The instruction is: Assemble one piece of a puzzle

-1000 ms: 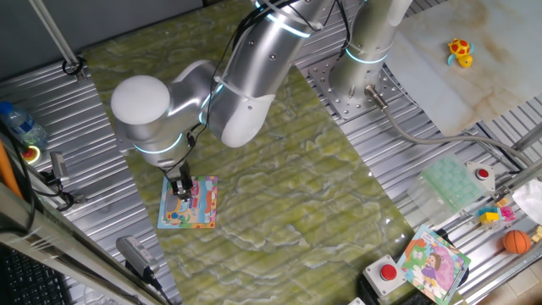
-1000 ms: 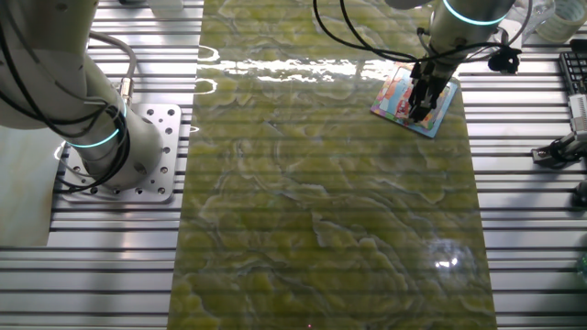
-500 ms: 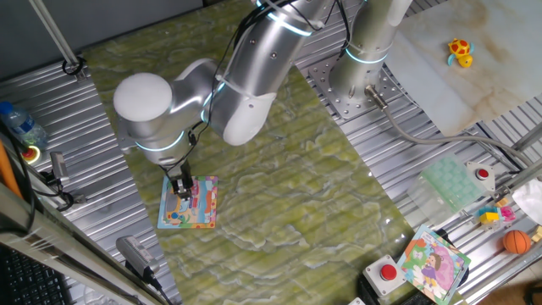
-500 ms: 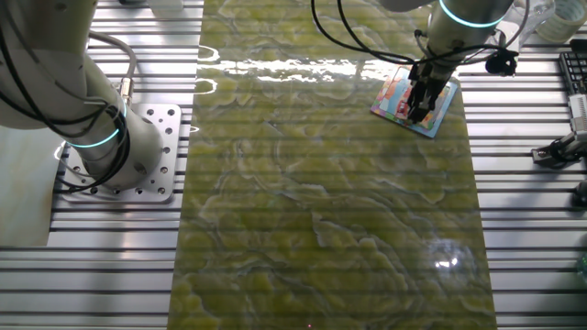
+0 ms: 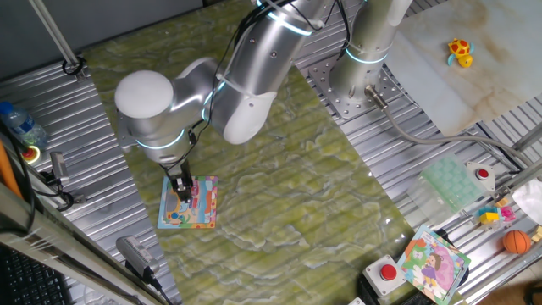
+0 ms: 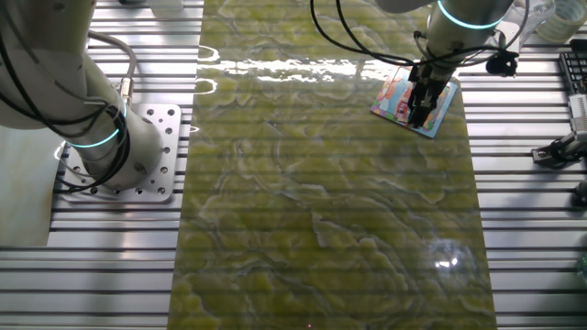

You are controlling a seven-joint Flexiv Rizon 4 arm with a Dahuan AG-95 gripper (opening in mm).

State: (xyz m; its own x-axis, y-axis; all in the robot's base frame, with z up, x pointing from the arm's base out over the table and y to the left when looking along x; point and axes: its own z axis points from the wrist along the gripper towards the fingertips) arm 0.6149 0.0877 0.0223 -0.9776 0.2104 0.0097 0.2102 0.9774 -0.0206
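Note:
The puzzle is a small square board with a multicoloured border and a light-blue, orange and pink picture, lying flat on the green mat; it also shows in the other fixed view as the puzzle. My gripper points straight down over the board's upper middle, its tips at or just above the picture. From the other side the gripper covers the board's centre. The fingers are dark and close together, and their gap is too small to read. The piece is hidden; I cannot make it out between the fingers or on the board.
A second arm's base stands bolted at the mat's edge, seen too as the base. A purple-and-green picture board, a red button, an orange ball and a yellow toy sit off the mat.
The arm has barely moved, and the gripper has stayed in place over the board. The board itself has not moved.

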